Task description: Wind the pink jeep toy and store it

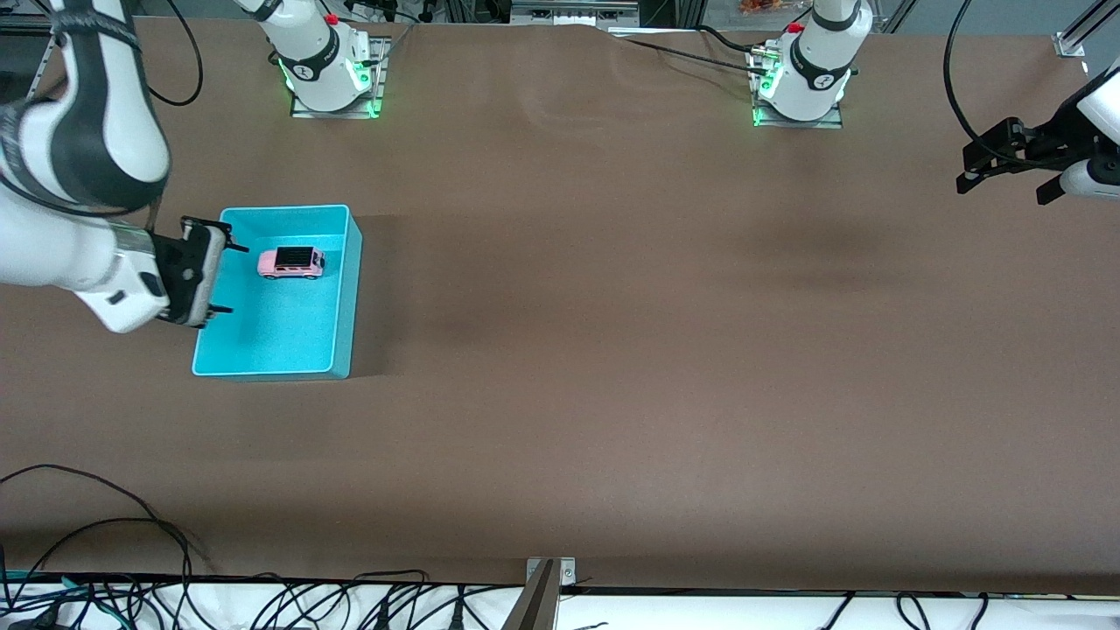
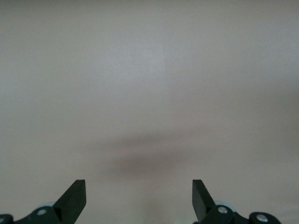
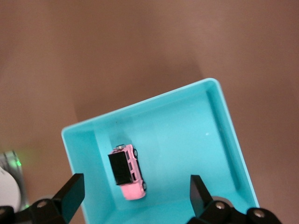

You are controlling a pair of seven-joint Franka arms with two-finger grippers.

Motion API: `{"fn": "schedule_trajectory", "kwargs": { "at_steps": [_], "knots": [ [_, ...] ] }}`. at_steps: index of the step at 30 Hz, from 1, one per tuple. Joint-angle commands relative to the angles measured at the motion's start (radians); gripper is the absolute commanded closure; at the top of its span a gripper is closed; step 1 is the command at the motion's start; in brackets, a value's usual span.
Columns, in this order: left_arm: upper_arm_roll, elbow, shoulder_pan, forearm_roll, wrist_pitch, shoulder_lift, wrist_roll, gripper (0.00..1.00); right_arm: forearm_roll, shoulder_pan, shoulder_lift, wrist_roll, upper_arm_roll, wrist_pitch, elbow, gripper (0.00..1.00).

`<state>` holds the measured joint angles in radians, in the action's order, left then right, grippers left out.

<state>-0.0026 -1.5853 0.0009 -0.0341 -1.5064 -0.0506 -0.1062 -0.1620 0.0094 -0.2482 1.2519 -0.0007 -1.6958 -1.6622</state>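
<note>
Jeep (image 1: 291,262) already in bin (image 1: 343,289), upright, just off right gripper (image 1: 220,278), fingers spread, empty, at bin's rim. Left gripper (image 1: 1006,179) spread, waiting over bare table. Storing looks done; only retreat left.

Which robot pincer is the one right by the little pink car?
The right pincer, open over the turquoise bin's edge, beside the pink jeep toy inside. The left pincer waits open over bare table.
</note>
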Motion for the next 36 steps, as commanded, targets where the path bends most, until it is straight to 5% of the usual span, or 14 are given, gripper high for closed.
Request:
{"fn": "schedule_trajectory", "kwargs": {
  "at_steps": [1,16,21,26,32,36],
  "knots": [
    [-0.002,0.042,0.010,-0.018,0.012,0.021,-0.006,0.00,-0.002,0.004,0.007,-0.319,0.002,0.110,0.128,0.00],
    [-0.008,0.039,0.008,0.000,-0.054,0.029,0.002,0.00,0.098,0.012,0.029,-1.139,-0.001,0.166,0.300,0.00],
    [-0.007,0.039,0.011,-0.001,-0.054,0.046,0.003,0.00,0.102,0.009,0.027,-1.213,-0.007,0.163,0.323,0.00],
    [-0.007,0.039,0.008,0.005,-0.054,0.048,0.005,0.00,0.197,0.009,0.059,-1.217,-0.001,0.162,0.315,0.00],
    [-0.008,0.039,0.008,0.010,-0.052,0.048,0.008,0.00,0.202,0.009,0.158,-1.212,-0.004,0.116,0.185,0.00],
    [-0.013,0.039,0.004,0.022,-0.051,0.046,0.045,0.00,0.208,0.009,0.283,-1.212,-0.004,0.001,0.000,0.00]
  ]
}}
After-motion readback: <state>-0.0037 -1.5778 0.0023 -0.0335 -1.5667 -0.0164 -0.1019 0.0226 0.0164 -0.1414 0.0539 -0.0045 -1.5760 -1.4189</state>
